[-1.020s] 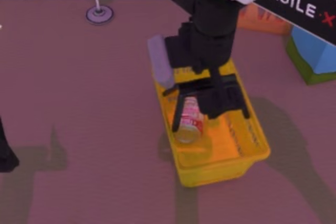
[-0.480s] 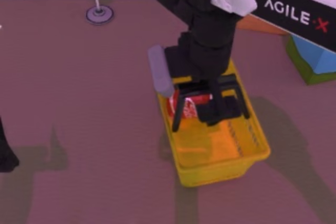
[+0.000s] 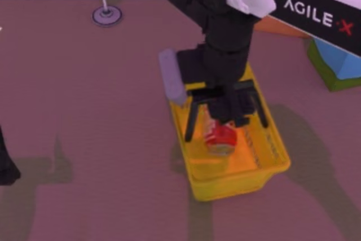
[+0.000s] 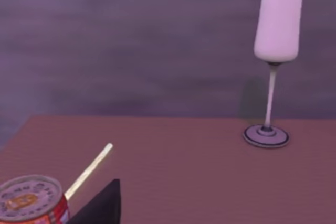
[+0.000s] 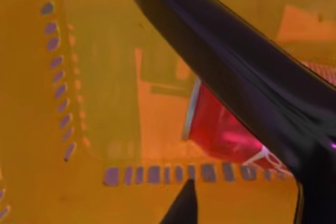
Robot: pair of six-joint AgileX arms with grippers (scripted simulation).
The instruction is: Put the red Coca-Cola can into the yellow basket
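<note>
**While the claw hangs open, the can sits in the basket**

As the right arm reaches down over the bench [image 3: 84, 111], its right claw [image 3: 228, 118] hangs just above the inside of the yellow basket [image 3: 242, 176]. In the right wrist view, one dark finger [image 5: 252, 93] crosses in front and the tip of the other pokes up far from it. The claw is spread wide and grips nothing.

The red Coca-Cola can [image 3: 220, 136] is inside the basket, near the middle, just below the claw. It is not standing straight up. It is tipped over, and its long side runs about the same way as the long side of the basket. One pale round end faces the near end of the basket, toward the bottom of the top view. The other end is hidden under the claw. The right wrist view shows its red side and a silver rim, with white writing peeking out beside the finger. I cannot tell if it lies flat on the basket floor.

The black handle [image 3: 190, 119] stands across the basket, over the can. A grey part of the right arm shows by the far left corner of the basket. A tall glass [image 3: 106, 12] stands well away, at the far side of the bench. A blue and green block [image 3: 338, 60] sits to the right.

The left arm [image 3: 5, 162] is parked at the left edge.
</note>
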